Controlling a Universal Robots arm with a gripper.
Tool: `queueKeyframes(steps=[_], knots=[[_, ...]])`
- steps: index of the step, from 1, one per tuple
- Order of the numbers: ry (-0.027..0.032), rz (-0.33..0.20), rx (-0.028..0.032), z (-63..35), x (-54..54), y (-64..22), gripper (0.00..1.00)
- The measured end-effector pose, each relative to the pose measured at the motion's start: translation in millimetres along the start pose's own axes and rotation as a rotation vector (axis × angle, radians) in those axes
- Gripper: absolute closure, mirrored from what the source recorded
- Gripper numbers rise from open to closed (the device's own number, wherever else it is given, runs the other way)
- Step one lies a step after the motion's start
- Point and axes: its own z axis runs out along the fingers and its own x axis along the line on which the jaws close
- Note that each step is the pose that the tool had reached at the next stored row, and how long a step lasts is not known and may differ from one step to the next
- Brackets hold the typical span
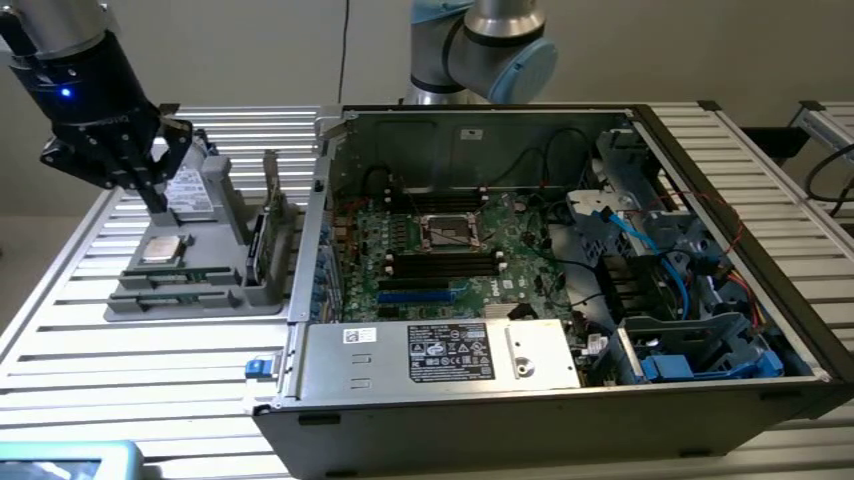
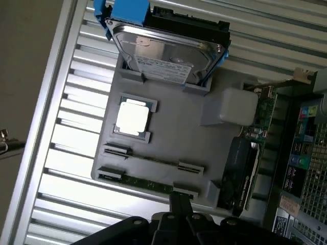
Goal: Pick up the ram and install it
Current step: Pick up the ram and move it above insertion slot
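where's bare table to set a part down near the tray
Bare table slats between the tray and the teal box at the exterior view's lower left. Crowded: the tray and inside the case.

Table (image 1: 160,350): bare aluminium, built of long ribbed slats laid side by side with dark grooves between them. It spreads over the lower and middle of the exterior view, out to both side edges.
Wall (image 1: 267,50): plain pale grey and unmarked, across the top of the exterior view.
Cable (image 1: 346,50): a thin dark cord hanging straight down the wall, upper centre of the exterior view.
Floor (image 1: 27,260): matt beige-brown, showing past the table's edge at the exterior view's left.
Second frame (image 1: 817,115): another piece of aluminium railing at the upper right edge of the exterior view, apart from the table.
Light: soft and even, with white glare on the slats.
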Motion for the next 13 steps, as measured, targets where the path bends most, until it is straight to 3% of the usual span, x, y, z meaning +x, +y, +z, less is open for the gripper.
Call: queueKeyframes(steps=[13], knots=[[0.0064, -0.236, -0.0032, 1.8, 0.0, -0.1, 0.89]])
